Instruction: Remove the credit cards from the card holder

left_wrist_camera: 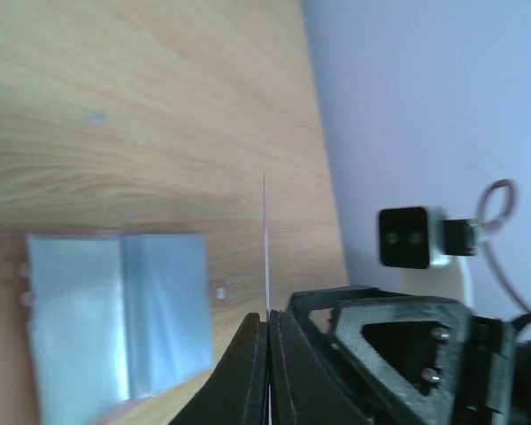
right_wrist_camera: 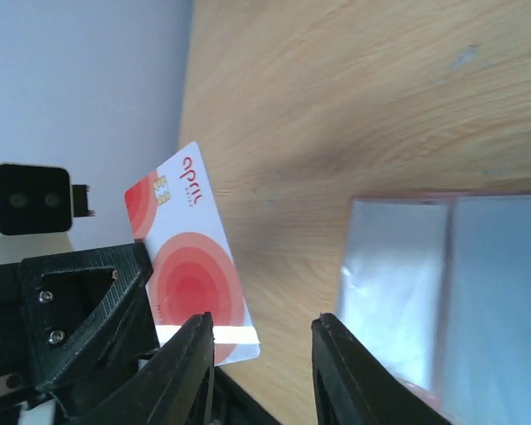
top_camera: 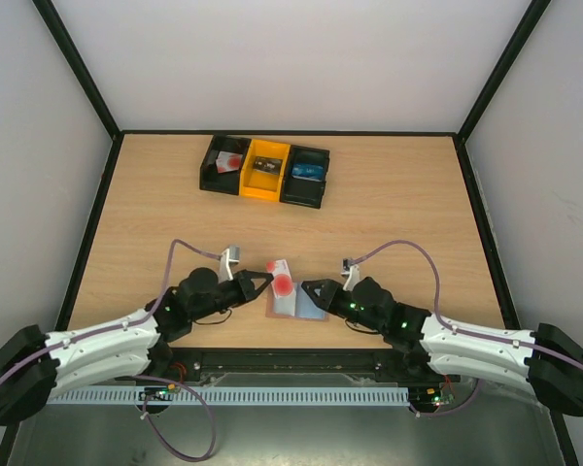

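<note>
The left gripper [left_wrist_camera: 268,326] pinches the red-and-white plastic card [right_wrist_camera: 190,274]. The right gripper [right_wrist_camera: 261,335] stands narrowly parted beside it, near the flat grey-blue card holder [right_wrist_camera: 442,283].

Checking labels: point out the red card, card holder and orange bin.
red card [right_wrist_camera: 190,266], right wrist view, its printed face.
card holder [left_wrist_camera: 159,310], left wrist view, grey pocket.
orange bin [top_camera: 260,193], top external view, front wall.
</note>
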Robot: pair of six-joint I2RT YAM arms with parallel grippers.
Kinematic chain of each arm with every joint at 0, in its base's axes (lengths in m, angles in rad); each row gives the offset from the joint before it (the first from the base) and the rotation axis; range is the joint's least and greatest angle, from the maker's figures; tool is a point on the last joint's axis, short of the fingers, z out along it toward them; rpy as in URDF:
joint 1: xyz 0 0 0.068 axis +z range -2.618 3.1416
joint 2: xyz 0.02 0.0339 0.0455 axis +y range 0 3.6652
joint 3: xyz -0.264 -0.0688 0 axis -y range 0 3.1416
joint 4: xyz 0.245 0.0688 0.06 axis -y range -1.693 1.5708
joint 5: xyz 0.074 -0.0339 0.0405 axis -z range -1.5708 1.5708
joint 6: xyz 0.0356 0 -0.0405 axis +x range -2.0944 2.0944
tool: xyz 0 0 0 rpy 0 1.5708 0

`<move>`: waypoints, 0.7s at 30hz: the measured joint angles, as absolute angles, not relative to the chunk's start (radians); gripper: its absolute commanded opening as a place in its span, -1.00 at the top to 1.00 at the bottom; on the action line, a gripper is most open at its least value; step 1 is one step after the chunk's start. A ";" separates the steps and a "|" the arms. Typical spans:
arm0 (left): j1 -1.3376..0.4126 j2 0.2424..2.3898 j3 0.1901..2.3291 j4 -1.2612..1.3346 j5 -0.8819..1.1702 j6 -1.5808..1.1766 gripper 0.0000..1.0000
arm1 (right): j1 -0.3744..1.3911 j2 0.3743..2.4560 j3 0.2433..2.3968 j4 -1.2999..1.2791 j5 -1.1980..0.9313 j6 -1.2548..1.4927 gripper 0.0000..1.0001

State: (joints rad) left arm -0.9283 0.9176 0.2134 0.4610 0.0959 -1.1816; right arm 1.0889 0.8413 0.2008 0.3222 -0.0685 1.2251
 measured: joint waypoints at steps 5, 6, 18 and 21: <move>-0.928 0.784 0.199 0.474 0.089 -1.200 0.95 | 1.089 0.801 0.192 0.377 -0.091 1.266 0.28; -0.928 0.768 0.195 0.483 0.089 -1.204 0.95 | 1.089 0.801 0.192 0.389 -0.099 1.274 0.27; -0.929 0.754 0.130 0.654 0.129 -1.262 0.95 | 1.089 0.862 0.192 0.561 -0.197 1.309 0.46; -0.929 0.772 0.121 0.693 0.139 -1.266 0.95 | 1.089 0.864 0.192 0.583 -0.211 1.308 0.67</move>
State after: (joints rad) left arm -0.9291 0.7715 0.1211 0.6930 0.1394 -1.2655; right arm 1.0889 0.8639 0.1917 0.5835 -0.2108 1.3075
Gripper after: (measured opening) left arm 0.032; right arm 0.259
